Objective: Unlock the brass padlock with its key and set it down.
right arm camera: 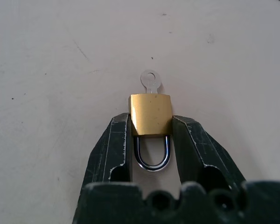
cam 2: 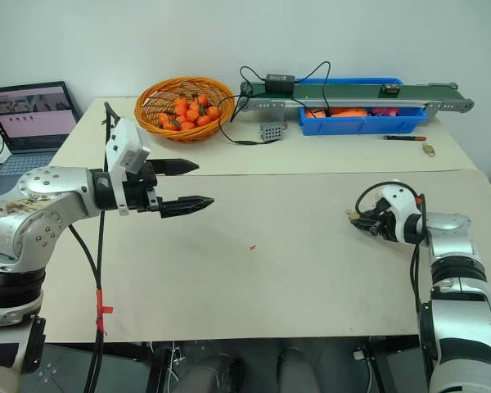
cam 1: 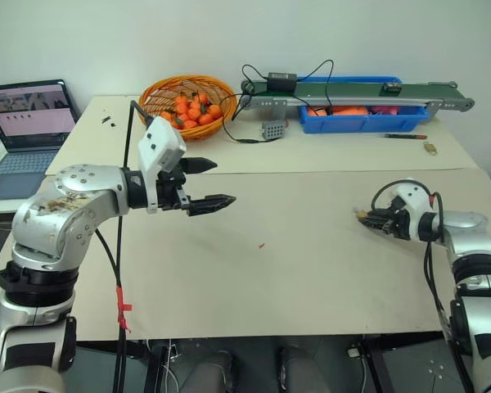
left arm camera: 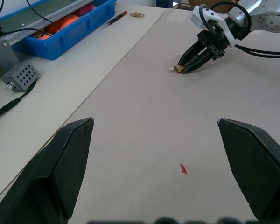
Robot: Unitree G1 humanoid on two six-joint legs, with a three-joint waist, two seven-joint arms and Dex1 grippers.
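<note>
Gripping the brass padlock [right arm camera: 150, 114] squarely is the step in hand, judging by the scene. The right claw [right arm camera: 151, 128] is clenched on the padlock's two sides, low over the counter [cam 1: 295, 270]. The shackle points back between the fingers, and the key [right arm camera: 150, 81] sticks out of the padlock's far end, away from the claw. Holding the body firm and level would leave that key free. The left claw [cam 1: 211, 182] hangs released, well apart from the padlock.
</note>
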